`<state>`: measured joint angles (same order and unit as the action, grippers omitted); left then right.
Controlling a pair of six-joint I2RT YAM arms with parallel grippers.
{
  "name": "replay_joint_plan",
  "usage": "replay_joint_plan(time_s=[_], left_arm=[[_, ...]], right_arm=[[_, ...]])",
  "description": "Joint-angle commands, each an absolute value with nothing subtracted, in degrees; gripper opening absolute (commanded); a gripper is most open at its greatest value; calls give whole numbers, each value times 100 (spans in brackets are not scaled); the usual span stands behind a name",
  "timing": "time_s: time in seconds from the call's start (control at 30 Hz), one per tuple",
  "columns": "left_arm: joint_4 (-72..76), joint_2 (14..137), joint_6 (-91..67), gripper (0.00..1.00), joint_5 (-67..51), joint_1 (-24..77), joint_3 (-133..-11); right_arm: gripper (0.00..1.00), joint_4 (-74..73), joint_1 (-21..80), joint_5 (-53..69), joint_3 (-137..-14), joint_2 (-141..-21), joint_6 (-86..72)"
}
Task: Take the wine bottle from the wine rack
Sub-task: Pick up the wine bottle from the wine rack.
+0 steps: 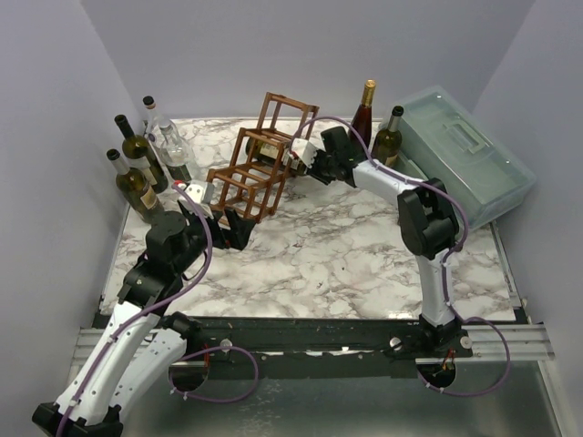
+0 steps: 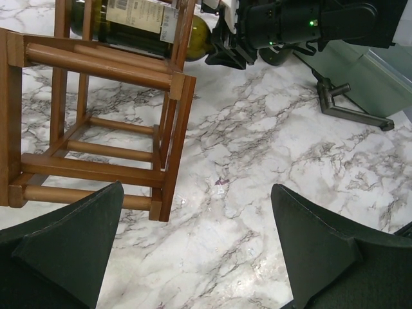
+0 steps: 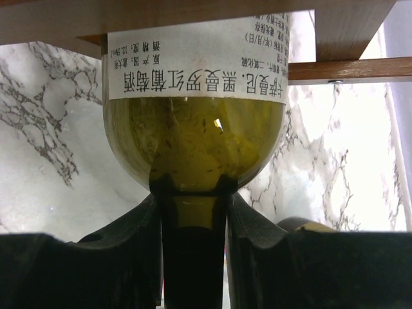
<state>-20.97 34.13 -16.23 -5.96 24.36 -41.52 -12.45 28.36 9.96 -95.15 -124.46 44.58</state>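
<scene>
The right tool (image 3: 193, 219) is clamped on the neck of the wine bottle (image 3: 193, 141), which lies lengthwise straight ahead of it inside the wine rack (image 3: 341, 67). The left tool (image 2: 196, 199) has its fingers apart.

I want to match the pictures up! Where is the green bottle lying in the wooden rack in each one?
Top camera: the green bottle lies inside the rack, near the middle back of the table.
Left wrist: at the top edge, left of centre, behind the rack's bars.
Right wrist: fills the middle, its neck between the right fingers, with a rack bar above.
Shared landmark: the rack.
</scene>
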Motion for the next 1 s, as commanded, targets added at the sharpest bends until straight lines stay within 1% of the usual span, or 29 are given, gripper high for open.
replay_joint_plan(time_s=[0.0, 0.13, 0.27, 0.43, 0.5, 0.6, 0.63, 0.73, 0.9, 0.97], left_arm=[[-1998, 3494, -1591, 99, -472, 2395, -4088], [-1941, 3745, -1517, 98, -325, 2391, -4165], [-2000, 4253, -1491, 98, -144, 2390, -4473], [-2231, 5114, -1465, 90, 287, 2391, -5018], [-2315, 5441, -1405, 84, 377, 2391, -5211], [-2352, 5791, -1319, 63, 326, 2401, -5355], [-2343, 5869, -1325, 59, 352, 2416, -5361], [-2304, 5976, -1312, 53, 553, 2516, -5324], [-2089, 6056, -1208, 49, 829, 2759, -5191], [-2001, 6135, -1172, 42, 1023, 2895, -5136]], right_arm=[[0, -1212, 2770, 1125, -9272, -12080, 4262], [0, -1034, 2742, 1219, -9087, -11982, 4104], [0, -924, 2699, 1369, -8989, -11893, 3956], [0, -958, 2656, 1486, -9039, -11874, 3883], [0, -967, 2652, 1521, -9069, -11890, 3853], [0, -992, 2654, 1585, -9139, -11932, 3785], [0, -998, 2641, 1604, -9156, -11943, 3755], [0, -1003, 2646, 1656, -9186, -11965, 3694], [0, -976, 2638, 1708, -9152, -11973, 3654], [0, -976, 2637, 1716, -9148, -11963, 3631]])
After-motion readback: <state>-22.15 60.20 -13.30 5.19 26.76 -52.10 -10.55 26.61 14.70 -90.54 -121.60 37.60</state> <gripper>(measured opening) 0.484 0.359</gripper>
